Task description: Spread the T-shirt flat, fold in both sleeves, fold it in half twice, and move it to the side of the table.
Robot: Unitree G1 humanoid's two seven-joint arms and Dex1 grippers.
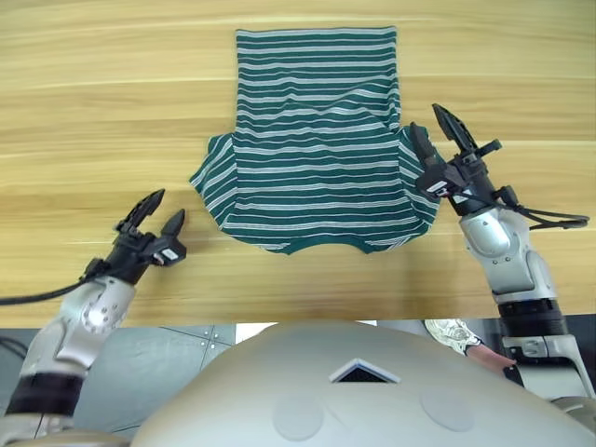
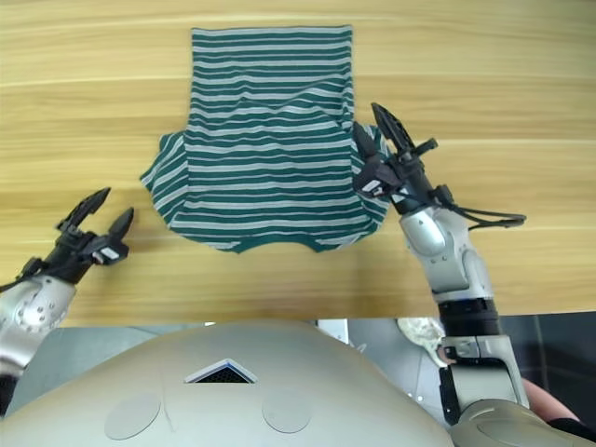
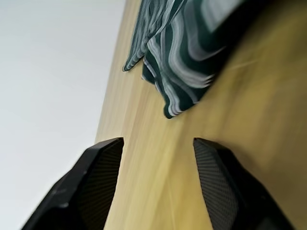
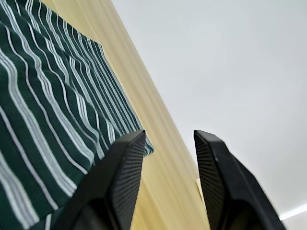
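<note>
A pale wood-grain tabletop (image 1: 93,112) runs across the whole width, with grey floor tiles (image 1: 177,340) visible past its near edge. The green T-shirt (image 1: 312,140) with thin white stripes lies about in the middle. Its neckline (image 1: 317,247) is toward the robot and its straight hem is toward the far side. The body lies mostly flat with a few wrinkles, and a sleeve (image 1: 212,177) bulges out on the robot's left.

The left tool (image 1: 169,205) hangs over bare wood near the front edge. It is well apart from the shirt, off the shirt's left front corner, and its two black fingers are spread. The right tool (image 1: 426,118) sits at the shirt's right edge with its fingers also spread. One finger is over the striped cloth and the other is beside the cloth, over the wood. From the head views I cannot tell whether either finger touches the fabric.

Seen from the left wrist, the ribbed inner pads (image 3: 103,182) of the spread fingers frame a strip of wood. Beyond them the shirt's left sleeve shows, with the far hem corner of the body behind it. From the right wrist, one pad (image 4: 127,172) lies in front of the stripes. A far corner of the shirt rests on the wood, and a plain pale wall (image 4: 230,57) stands beyond the far edge of the tabletop.
</note>
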